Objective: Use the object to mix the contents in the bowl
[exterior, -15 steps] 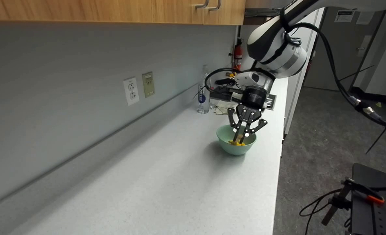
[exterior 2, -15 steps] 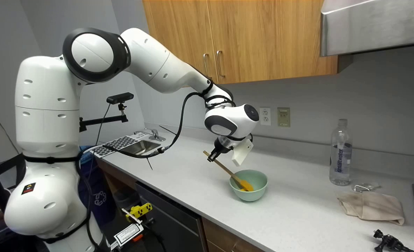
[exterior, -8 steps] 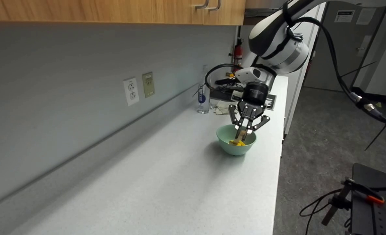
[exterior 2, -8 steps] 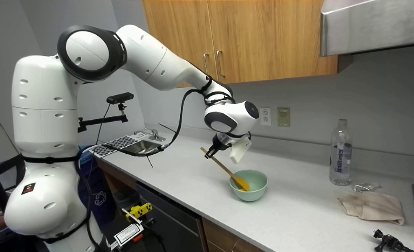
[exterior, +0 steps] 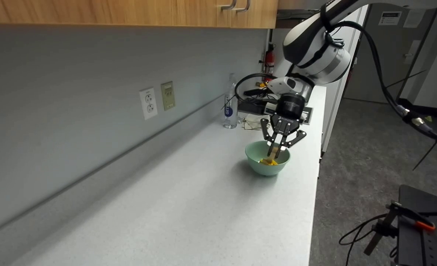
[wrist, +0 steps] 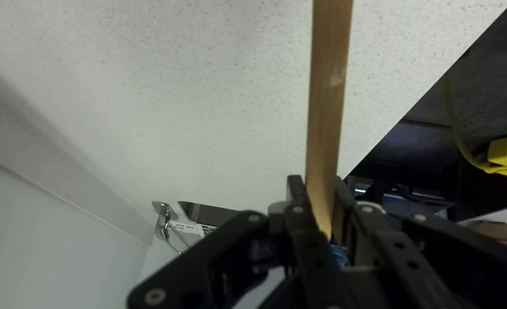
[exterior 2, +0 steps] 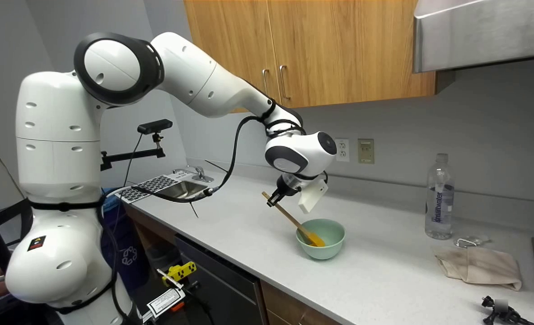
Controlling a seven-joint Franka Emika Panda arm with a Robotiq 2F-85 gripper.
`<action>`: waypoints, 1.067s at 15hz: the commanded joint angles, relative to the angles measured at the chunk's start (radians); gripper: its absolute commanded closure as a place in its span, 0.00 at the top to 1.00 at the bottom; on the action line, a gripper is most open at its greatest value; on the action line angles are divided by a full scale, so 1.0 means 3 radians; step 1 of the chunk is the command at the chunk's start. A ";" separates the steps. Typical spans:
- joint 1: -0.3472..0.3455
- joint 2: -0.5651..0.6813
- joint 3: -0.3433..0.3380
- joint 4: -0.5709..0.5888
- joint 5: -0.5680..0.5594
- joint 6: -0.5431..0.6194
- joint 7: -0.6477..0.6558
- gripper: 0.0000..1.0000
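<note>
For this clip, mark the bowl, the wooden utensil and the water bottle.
Bowl (exterior 2: 333, 233): in an exterior view, on its inner wall.
Wooden utensil (wrist: 328, 86): in the wrist view, on its handle.
Water bottle (exterior 2: 439, 204): in an exterior view, on its label.

In an exterior view: water btl. (exterior 2: 439, 203) upright on worktop (exterior 2: 384, 284), r.; folded cloth (exterior 2: 479, 266) nearer; sink (exterior 2: 188, 187) w/ faucet (exterior 2: 200, 174) far l.
</note>
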 commanded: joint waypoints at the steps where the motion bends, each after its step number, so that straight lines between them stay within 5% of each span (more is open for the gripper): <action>1: -0.0003 -0.0015 -0.0012 0.0000 -0.0042 -0.0003 0.0039 0.42; 2: -0.0005 -0.0015 -0.0011 0.0000 -0.0037 -0.0011 0.0036 0.43; 10: 0.0039 -0.0094 -0.0003 -0.0049 -0.0092 0.0055 0.0074 0.99; 16: 0.0191 -0.0362 0.0028 -0.0196 -0.0471 0.0373 0.0355 1.00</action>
